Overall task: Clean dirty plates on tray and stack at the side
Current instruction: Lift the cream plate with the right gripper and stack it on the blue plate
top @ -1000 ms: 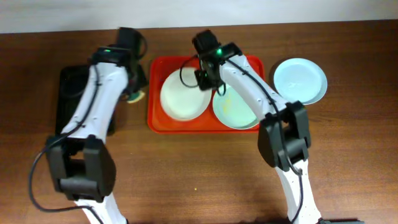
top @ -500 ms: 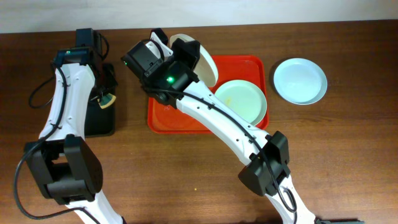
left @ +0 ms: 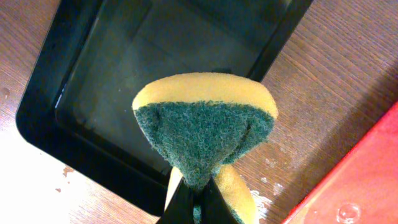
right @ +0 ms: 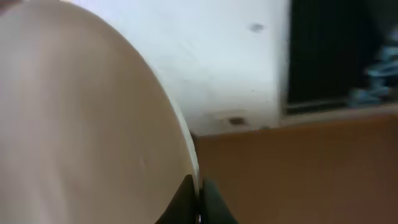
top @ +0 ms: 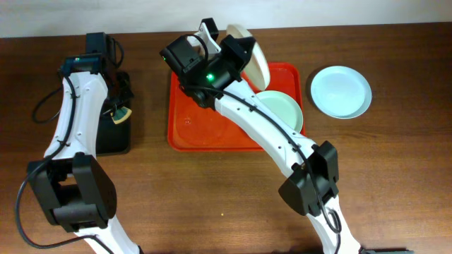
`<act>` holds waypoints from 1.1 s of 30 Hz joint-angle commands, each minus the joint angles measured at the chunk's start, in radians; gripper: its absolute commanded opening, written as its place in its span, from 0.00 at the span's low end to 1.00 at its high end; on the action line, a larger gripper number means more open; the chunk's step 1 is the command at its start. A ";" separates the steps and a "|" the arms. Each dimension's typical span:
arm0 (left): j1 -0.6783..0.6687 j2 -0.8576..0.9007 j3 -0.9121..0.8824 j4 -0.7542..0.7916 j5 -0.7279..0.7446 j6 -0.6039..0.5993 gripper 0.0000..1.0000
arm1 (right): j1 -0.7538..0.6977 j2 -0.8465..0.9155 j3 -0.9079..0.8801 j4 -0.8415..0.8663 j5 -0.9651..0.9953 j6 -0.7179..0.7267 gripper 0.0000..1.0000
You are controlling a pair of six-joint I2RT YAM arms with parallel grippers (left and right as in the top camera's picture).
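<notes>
Closest to me, the tray (top: 198,134) is bare on its left side (a few wet glints show on the red), and one mint plate (top: 286,106) lies flat in its right half. Level with that on the left, my left gripper (left: 194,210) is pinched tight on a sponge (left: 205,124), green scrub face toward the wrist camera. It hangs at the right rim of the black tray (left: 93,81); it doesn't touch. Further out, right of the tray and apart from it, a second mint plate (top: 341,92) sits on the table (top: 395,183). Farthest, my right gripper (right: 198,200) is clamped on the rim of the white plate (top: 254,60), held up and tipped steeply over the tray's far rim. That wrist view is blurred, so I can't vouch for any smears.
</notes>
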 commanded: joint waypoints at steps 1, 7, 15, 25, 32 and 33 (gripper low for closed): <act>0.003 -0.025 0.017 -0.002 -0.003 0.017 0.00 | -0.079 -0.035 -0.043 -0.017 -0.677 0.013 0.04; 0.002 -0.025 0.017 -0.001 0.011 0.016 0.00 | -0.415 -0.082 -0.100 -0.070 -0.807 0.304 0.04; 0.002 -0.025 0.017 -0.001 0.013 0.016 0.00 | -1.094 -0.030 -0.154 -0.161 -1.629 0.304 0.04; 0.002 -0.025 0.017 0.004 0.027 0.016 0.00 | -1.177 -0.024 -0.397 0.016 -1.617 0.304 0.44; 0.002 -0.025 0.017 0.007 0.027 0.016 0.00 | -1.115 -0.041 -0.397 -0.098 -2.003 0.220 0.53; 0.002 -0.025 0.017 0.007 0.027 0.016 0.00 | -1.074 -0.051 -0.397 -0.116 -2.013 0.200 0.55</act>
